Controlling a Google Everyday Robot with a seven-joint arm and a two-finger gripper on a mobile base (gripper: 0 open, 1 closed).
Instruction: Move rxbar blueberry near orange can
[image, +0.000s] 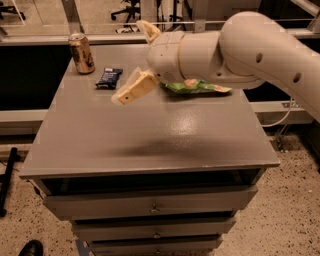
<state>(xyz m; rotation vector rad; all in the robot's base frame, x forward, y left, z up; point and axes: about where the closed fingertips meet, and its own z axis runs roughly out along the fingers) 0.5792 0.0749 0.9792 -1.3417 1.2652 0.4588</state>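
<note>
- Camera view cuts my arm (260, 45) off at the right edge, so all I get is the big pale forearm and wrist reaching in over the back of the counter (150, 140).
- The green chip bag (200, 88) is half hidden behind the wrist; only a strip of it pokes out underneath.
- Can't read the print on the rxbar blueberry (109, 77), it's just pale lines on a dark blue wrapper.
- The gripper (130, 61) hangs over the back half of the counter, spread wide. One finger (134, 89) angles down-left, the other sticks up toward the far edge, and nothing sits between them.
- The rxbar blueberry lies flat near the back left corner, just left of that lower finger and apart from it. How high the finger floats above the counter, I can't tell.
- The orange can (81, 53) stands upright in the back left corner, near the bar on its far-left side, with a gap between them.
</note>
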